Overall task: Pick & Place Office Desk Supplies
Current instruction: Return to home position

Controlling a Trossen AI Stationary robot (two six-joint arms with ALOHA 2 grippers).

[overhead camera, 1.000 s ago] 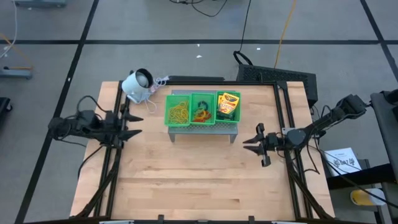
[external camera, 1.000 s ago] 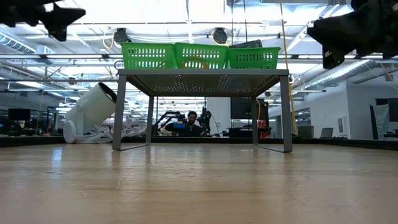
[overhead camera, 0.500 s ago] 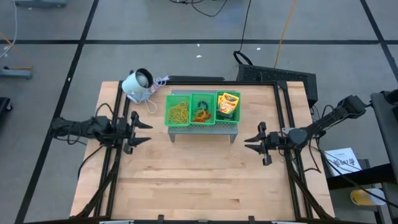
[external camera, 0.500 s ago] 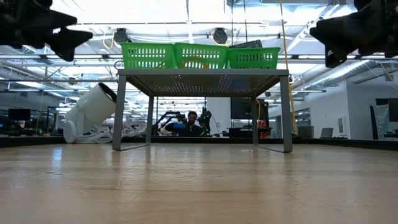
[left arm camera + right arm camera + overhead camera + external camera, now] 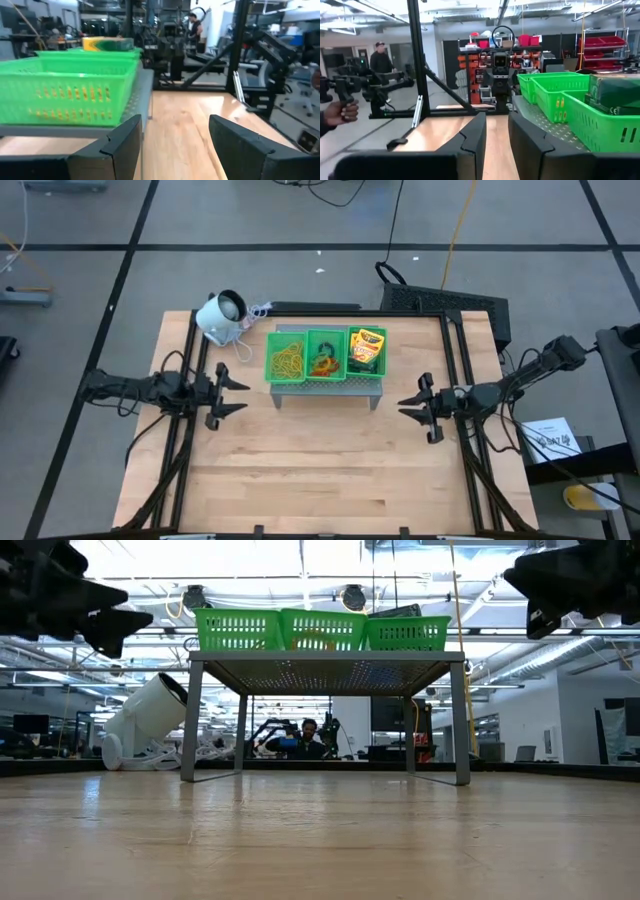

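Note:
A green three-part tray (image 5: 325,355) rests on a grey perforated metal stand (image 5: 330,389) at the table's far middle. Its left part holds yellowish rubber bands (image 5: 287,361), its middle part small coloured rings (image 5: 323,364), and its right part yellow-and-green crayon boxes (image 5: 367,348). My left gripper (image 5: 238,395) hangs open left of the stand, pointing level at it. In the left wrist view the tray (image 5: 70,95) shows past my left gripper (image 5: 175,130). My right gripper (image 5: 408,409) hangs right of the stand with a narrow gap between its fingers, holding nothing.
A white round-headed device (image 5: 222,315) with a cord lies at the far left corner. Black frame rails (image 5: 180,440) run along both table sides. The near half of the wooden top (image 5: 320,480) is bare. A person's hand (image 5: 340,112) shows in the room beyond.
My left gripper has come down and moved toward the table's right, closer to the stand, still open. My right gripper has drawn back a little toward the table's right edge. The tray and its contents have stayed put.

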